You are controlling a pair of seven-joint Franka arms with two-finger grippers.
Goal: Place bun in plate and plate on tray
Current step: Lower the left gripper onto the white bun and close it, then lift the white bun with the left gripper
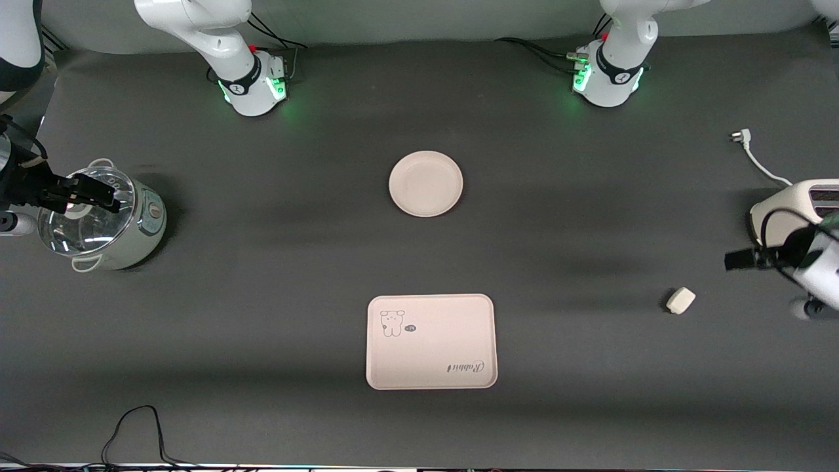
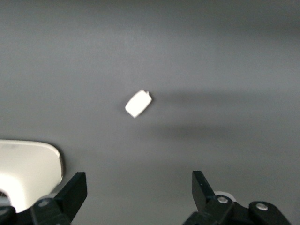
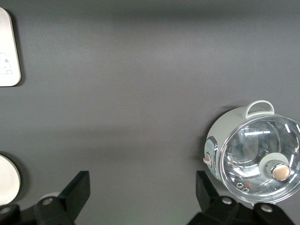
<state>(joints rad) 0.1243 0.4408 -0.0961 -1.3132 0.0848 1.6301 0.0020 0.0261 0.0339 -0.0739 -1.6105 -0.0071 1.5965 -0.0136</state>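
Resting on the dark table, the bun lies toward the left arm's end, untouched and well apart from both other task items. Taking the tray as the dial centre in the front view, the bun sits at about 3 o'clock and the plate at 12 o'clock, farther from the front camera. The plate is bare; the tray carries only its cartoon drawing and "Rabbit" lettering.

Left gripper: positioned in the air over the table beside a white toaster, with the bun at roughly 7 o'clock from it in the front view. The left wrist view shows its fingers spread wide, nothing between them, and the bun on the cloth.

Right gripper: positioned over a pale green cooker with a glass lid at the right arm's end. Its fingers stand wide apart and hold nothing.

A white plug and cord lie at 11 o'clock from the toaster.
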